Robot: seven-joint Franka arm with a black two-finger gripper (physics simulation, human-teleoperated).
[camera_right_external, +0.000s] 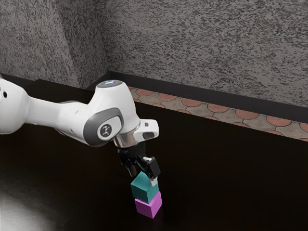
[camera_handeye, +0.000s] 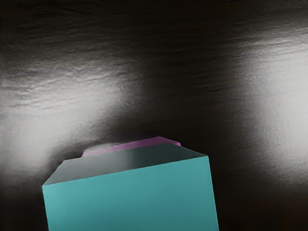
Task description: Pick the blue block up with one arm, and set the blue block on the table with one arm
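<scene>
Exterior view: my white robot arm (camera_right_external: 43, 113) reaches in from the exterior view's left, its black claw (camera_right_external: 142, 174) pointing down at the blue block (camera_right_external: 144, 191), a teal cube poised directly above the pink block (camera_right_external: 149, 207) on a dark, glossy tabletop (camera_right_external: 226, 178). From my remote station I cannot tell whether the claw is clamped on the blue block or merely around it; the claw's lower end sits right at the cube's upper part. Nor can I tell whether the blue block bears its weight on the pink block, though the pair line up closely, one over the other, with the lower cube turned slightly differently. In the wrist view, the blue block looms large just under the claw, its bright face toward the camera and a greyer side beyond, while a thin edge of the pink block peeks out past it. Pale reflections streak the tabletop around them. Behind, a band of reddish and grey tiles (camera_right_external: 240, 114) runs beside a mottled grey wall (camera_right_external: 202, 43).
</scene>
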